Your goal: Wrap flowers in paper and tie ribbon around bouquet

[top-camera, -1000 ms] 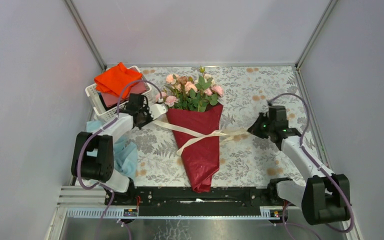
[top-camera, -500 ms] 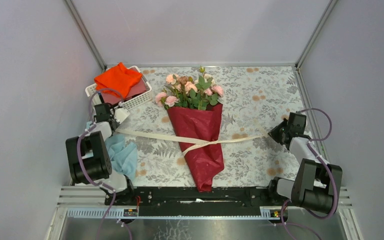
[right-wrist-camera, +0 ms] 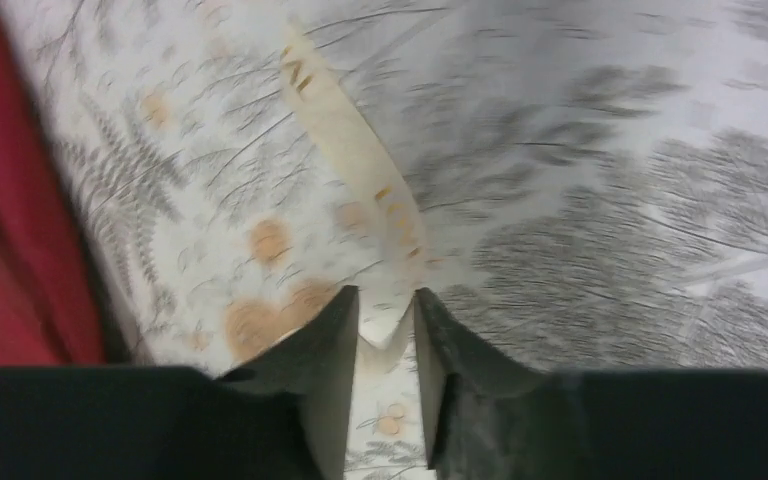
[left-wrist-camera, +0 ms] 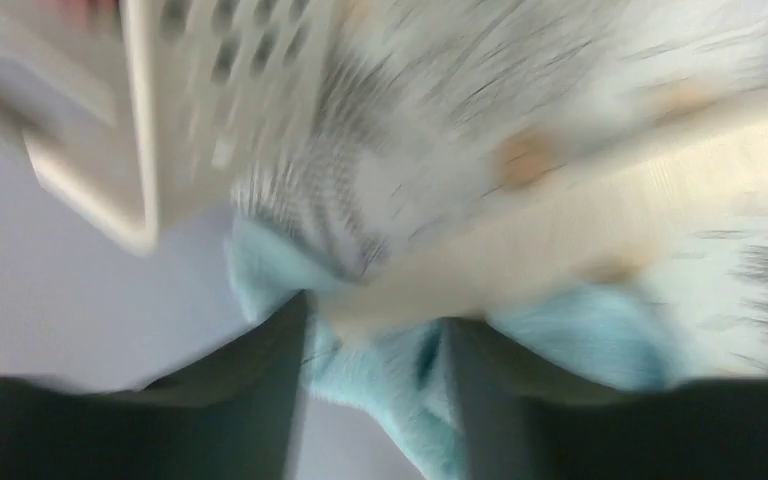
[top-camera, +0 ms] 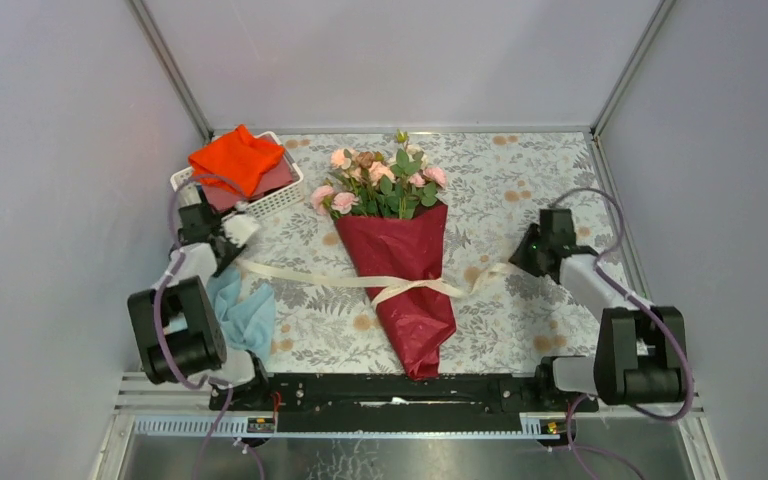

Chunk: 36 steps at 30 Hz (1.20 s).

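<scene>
orange cloth (top-camera: 236, 158) in bskt (top-camera: 282, 196), bouquet (top-camera: 400, 250) nr.

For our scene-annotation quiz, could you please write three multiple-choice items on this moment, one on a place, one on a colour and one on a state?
1. Where does the orange cloth lie?
A) spread flat at the table's far right corner
B) in the white basket at the far left
C) at the near edge, between the two arm bases

2. What colour is the paper around the flowers?
A) dark red
B) light blue
C) white

3. How is the ribbon placed?
A) coiled inside the basket
B) lying apart from the paper
C) knotted across the paper cone, its ends running out to both sides

Answers:
1 B: the top view shows the cloth heaped in the basket.
2 A: the cone under the pink roses is dark red.
3 C: the knot sits on the cone's middle, with one tail going left and one going right.
</scene>
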### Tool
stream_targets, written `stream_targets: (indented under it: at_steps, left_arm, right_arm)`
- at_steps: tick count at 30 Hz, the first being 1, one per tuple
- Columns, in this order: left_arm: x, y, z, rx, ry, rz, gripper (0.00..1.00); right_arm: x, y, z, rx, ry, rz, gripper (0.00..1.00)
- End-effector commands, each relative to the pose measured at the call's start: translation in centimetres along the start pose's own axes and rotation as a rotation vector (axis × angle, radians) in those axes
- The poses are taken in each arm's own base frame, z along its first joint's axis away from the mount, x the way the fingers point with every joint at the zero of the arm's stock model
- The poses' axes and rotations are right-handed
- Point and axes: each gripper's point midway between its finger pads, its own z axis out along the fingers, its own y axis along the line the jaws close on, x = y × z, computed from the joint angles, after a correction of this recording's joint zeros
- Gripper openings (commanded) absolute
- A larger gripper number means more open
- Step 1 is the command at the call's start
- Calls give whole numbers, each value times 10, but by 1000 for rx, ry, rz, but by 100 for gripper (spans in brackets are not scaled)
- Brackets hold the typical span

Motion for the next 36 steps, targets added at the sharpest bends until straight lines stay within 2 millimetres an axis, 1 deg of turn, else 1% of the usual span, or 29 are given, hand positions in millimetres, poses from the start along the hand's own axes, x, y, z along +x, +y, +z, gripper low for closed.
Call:
stream_targets:
  at_steps: [1, 2, 3, 4, 5, 7, 9, 10, 11, 13, 15, 16, 17, 18, 19, 20, 22, 24, 26, 27, 28, 29, 31, 34, 36]
  left_arm:
    - [-82, -72, -46, 269, -251, 199, 77]
    - [-99, -88, -59, 302, -296, 245, 86]
    - [-115, -104, -70, 338, -337, 288, 90]
    - [-129, -122, -82, 398, -375, 324, 91]
    - [-143, -140, -93, 459, -405, 347, 91]
    - [-165, -170, -107, 552, -443, 369, 90]
    - [-174, -198, -112, 606, -455, 424, 90]
    - [-175, -212, -112, 622, -456, 458, 90]
    - [-177, -223, -112, 629, -461, 491, 90]
    - [-172, -245, -111, 649, -478, 563, 93]
    - [-169, -261, -111, 654, -521, 630, 97]
    - [-171, -265, -111, 643, -545, 655, 98]
    - [-172, -269, -110, 630, -564, 676, 99]
    - [-173, -274, -109, 621, -575, 700, 99]
    - [-174, -275, -106, 603, -575, 714, 99]
    - [-175, -275, -102, 589, -567, 724, 99]
    - [-175, -275, -91, 569, -531, 727, 99]
    - [-175, -280, -85, 584, -501, 706, 99]
    - [-170, -289, -82, 613, -486, 705, 99]
    - [-168, -294, -81, 615, -484, 707, 99]
    - [-165, -298, -80, 614, -483, 714, 99]
    - [-163, -302, -79, 614, -483, 716, 99]
    - [-157, -310, -80, 633, -476, 718, 99]
    - [-153, -318, -85, 663, -480, 717, 98]
    - [-155, -322, -88, 671, -494, 709, 98]
  right_arm:
    - [7, 36, -14, 18, 141, -247, 68]
    - [3, 38, -19, 53, 141, -293, 86]
    - [-1, 44, -26, 77, 121, -354, 94]
    - [-5, 56, -34, 68, 94, -430, 96]
    - [-3, 74, -42, 22, 75, -527, 97]
    - [1, 102, -55, -109, 47, -682, 97]
    - [13, 120, -64, -261, 37, -852, 95]
    - [22, 125, -68, -351, 34, -983, 95]
    - [35, 126, -72, -441, 37, -1117, 94]
    - [59, 122, -86, -612, 36, -1386, 97]
    - [79, 110, -93, -756, 0, -1637, 100]
    - [89, 105, -93, -807, -7, -1700, 100]
    - [98, 104, -93, -853, 10, -1710, 100]
    - [111, 101, -91, -917, 66, -1724, 100]
    - [122, 97, -89, -966, 121, -1736, 100]
    - [128, 92, -85, -979, 179, -1734, 100]
    - [133, 84, -69, -942, 260, -1737, 99]
    - [138, 82, -58, -943, 295, -1731, 99]
    - [141, 86, -50, -957, 278, -1712, 98]
    - [142, 83, -43, -933, 265, -1706, 97]
    - [139, 84, -35, -901, 230, -1710, 96]
    - [137, 84, -28, -873, 205, -1723, 93]
    - [131, 88, -20, -848, 164, -1741, 86]
    - [127, 89, -11, -817, 127, -1756, 68]
    - [126, 87, -5, -799, 116, -1761, 61]
